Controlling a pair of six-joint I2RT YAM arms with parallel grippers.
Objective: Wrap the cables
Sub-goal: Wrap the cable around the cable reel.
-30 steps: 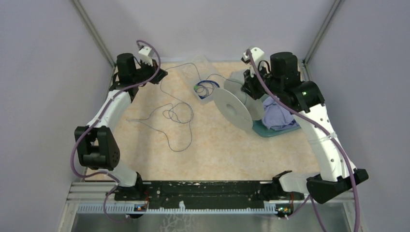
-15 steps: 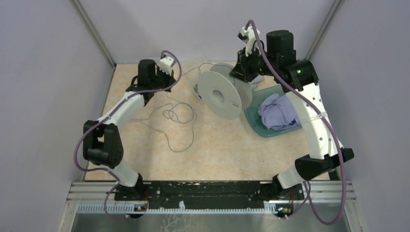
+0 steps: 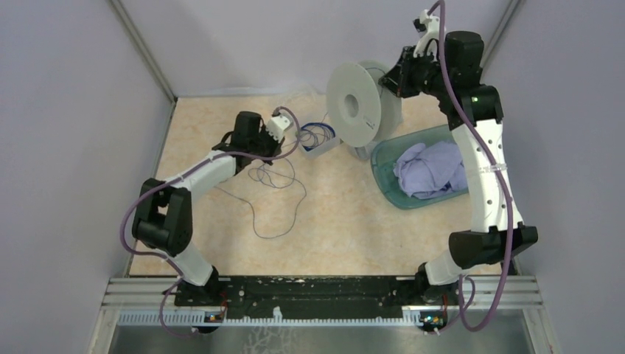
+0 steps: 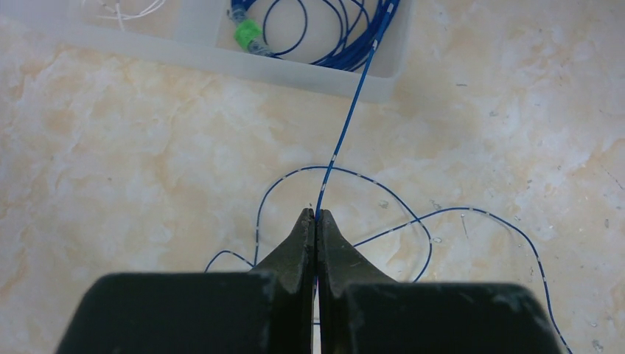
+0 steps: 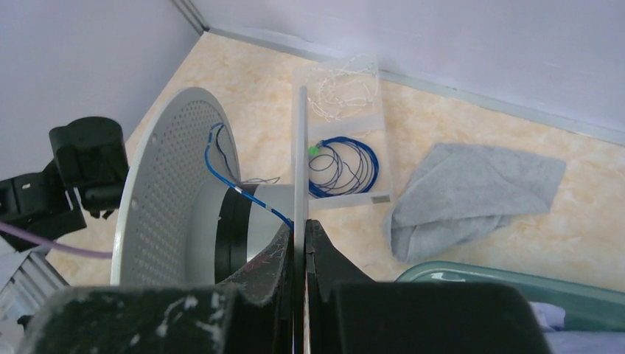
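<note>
Plain lilac-grey walls (image 3: 74, 110) close three sides, metal posts (image 3: 143, 48) in the far corners; the tabletop (image 3: 346, 228) is marbled beige. Light seems even and soft.

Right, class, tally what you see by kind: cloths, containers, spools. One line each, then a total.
Cloths: 2 (lilac cloth, grey cloth)
Containers: 2 (clear tray, green tub)
Spools: 1 (spool)
Total: 5

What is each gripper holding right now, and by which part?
The left gripper pinches the cable partway along its length; the right gripper clamps the spool by one flange's rim.
</note>
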